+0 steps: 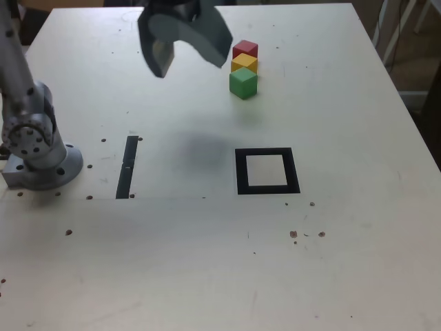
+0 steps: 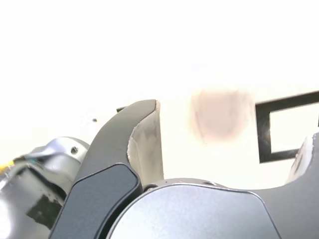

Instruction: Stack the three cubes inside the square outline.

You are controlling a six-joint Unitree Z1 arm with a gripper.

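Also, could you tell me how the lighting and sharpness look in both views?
Exterior view: soft shadow on the table below the claw, faint green tint beside the green cube, claw slightly blurred; wrist view: surface washed out nearly white, with a hazy darker patch between the fingers.

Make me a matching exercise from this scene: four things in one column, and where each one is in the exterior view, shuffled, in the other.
Things
1. red cube
2. green cube
3. thick black square outline
4. narrow black strip

Places
A. nearest the square outline of the three cubes
B. between the round grey arm base and the square outline
C. farthest from the square outline of the three cubes
D. below the cubes, around a pale inner area

Right pairs: 1-C, 2-A, 3-D, 4-B
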